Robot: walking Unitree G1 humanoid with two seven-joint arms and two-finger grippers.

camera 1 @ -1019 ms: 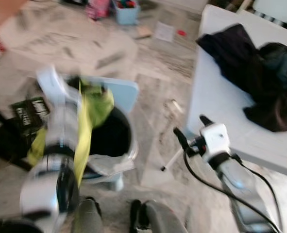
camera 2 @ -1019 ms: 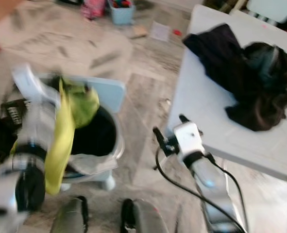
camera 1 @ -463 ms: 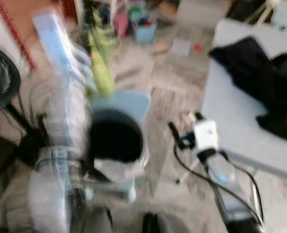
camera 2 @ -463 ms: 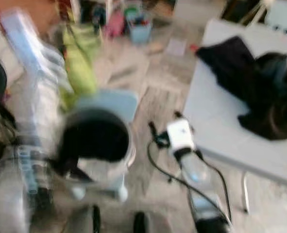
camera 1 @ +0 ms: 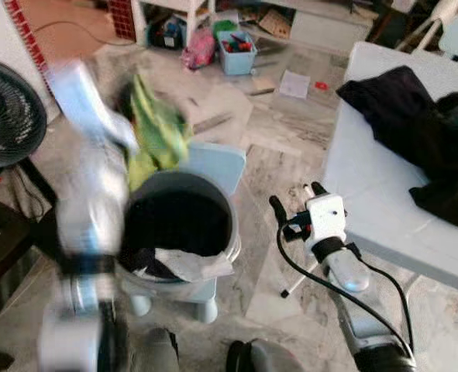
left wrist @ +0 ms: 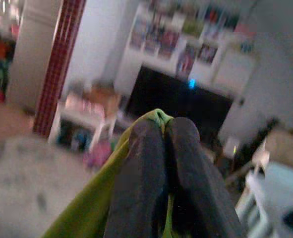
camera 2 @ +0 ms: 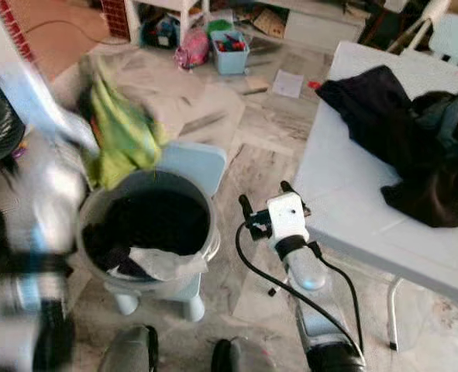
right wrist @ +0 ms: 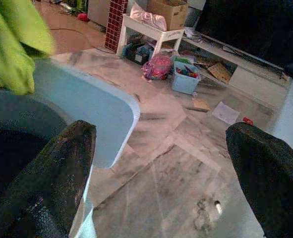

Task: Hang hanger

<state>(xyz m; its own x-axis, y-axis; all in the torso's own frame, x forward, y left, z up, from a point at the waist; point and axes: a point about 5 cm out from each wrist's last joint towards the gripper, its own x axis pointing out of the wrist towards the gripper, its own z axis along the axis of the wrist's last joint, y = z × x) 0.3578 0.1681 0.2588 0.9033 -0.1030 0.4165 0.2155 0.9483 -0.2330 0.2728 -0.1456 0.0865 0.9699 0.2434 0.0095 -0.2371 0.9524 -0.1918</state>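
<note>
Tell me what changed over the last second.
The left arm lifted the green garment from low beside the bucket to above its rim; the left end effector is shut on the cloth. The camera also tilted up, bringing the fan and shelves into view. Unchanged: the right end effector open and empty by the table, with dark clothes piled on it.

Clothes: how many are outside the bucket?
3 that I can tell: a green cloth pinched in the left tool, and a black garment and a dark one on the table. More may lie inside the bucket.
</note>
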